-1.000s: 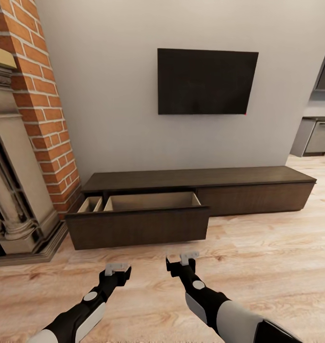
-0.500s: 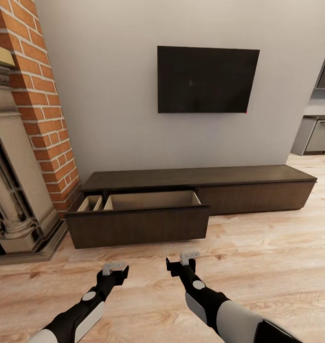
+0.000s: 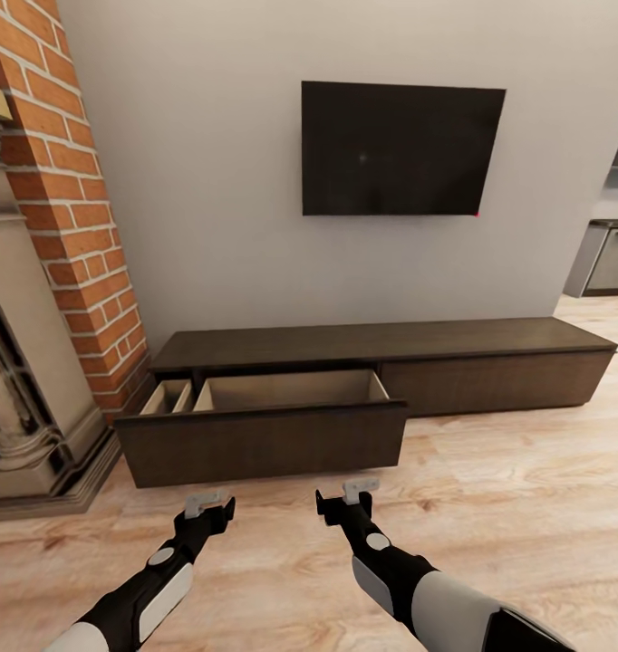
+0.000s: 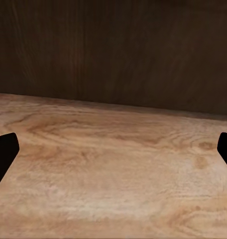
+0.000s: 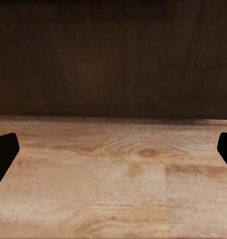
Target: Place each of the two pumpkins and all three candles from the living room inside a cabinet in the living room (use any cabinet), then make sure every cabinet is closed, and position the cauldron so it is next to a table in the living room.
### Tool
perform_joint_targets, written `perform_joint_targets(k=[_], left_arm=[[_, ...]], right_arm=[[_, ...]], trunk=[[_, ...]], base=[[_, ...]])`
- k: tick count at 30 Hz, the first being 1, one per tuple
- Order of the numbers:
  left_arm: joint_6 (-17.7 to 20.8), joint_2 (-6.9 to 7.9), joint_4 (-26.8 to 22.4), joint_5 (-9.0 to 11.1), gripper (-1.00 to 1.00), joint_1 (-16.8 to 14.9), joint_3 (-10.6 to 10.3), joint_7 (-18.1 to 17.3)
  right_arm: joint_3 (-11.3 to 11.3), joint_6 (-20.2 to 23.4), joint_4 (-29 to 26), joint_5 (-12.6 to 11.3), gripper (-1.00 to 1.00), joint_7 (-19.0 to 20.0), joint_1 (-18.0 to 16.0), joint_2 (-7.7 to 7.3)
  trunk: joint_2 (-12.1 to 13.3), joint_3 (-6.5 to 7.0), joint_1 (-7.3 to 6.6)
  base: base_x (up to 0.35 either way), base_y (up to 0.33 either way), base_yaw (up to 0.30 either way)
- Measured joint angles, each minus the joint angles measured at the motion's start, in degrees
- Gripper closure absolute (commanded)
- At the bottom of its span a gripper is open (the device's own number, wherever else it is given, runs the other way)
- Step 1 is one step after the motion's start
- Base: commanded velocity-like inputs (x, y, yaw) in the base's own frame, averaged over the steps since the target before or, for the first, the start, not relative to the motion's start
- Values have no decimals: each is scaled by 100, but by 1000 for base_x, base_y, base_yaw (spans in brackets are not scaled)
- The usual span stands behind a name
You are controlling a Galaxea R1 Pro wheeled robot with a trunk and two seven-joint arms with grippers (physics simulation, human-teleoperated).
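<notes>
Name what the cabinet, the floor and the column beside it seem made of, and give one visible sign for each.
Cabinet: dark-brown wood or veneer, matt, with faint grain; the open drawer is lined light tan.
Floor: pale wood planks with grain and knots.
Column: red brick with pale mortar joints.

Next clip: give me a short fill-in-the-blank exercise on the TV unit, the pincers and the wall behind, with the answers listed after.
1. The left drawer of the dark-brown cabinet stands ____.
2. The left pincer and the right pincer both hold ____.
3. On the wall above the cabinet hangs a black ____.
4. To the left of the cabinet rises a column of red ____.

Missing words: open; nothing; television; brick
</notes>
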Motion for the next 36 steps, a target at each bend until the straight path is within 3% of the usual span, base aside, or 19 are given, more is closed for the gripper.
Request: perform_joint_targets(k=[14,30,36], left_arm=[[-15,-7,230,7,-100,0,5,6],[-59,-16,230,-26,-100,-1,5,0],[-59,-17,231,-26,-100,0,5,0]], right_arm=[[0,0,0,7,-100,0,0,0],[0,0,0,7,-100,0,0,0],[0,0,0,6,-100,0,0,0]], trunk=[[0,0,-2],[0,0,1],[-7,-132,17]], base=[[290,0,0],[22,0,0],[0,0,0]])
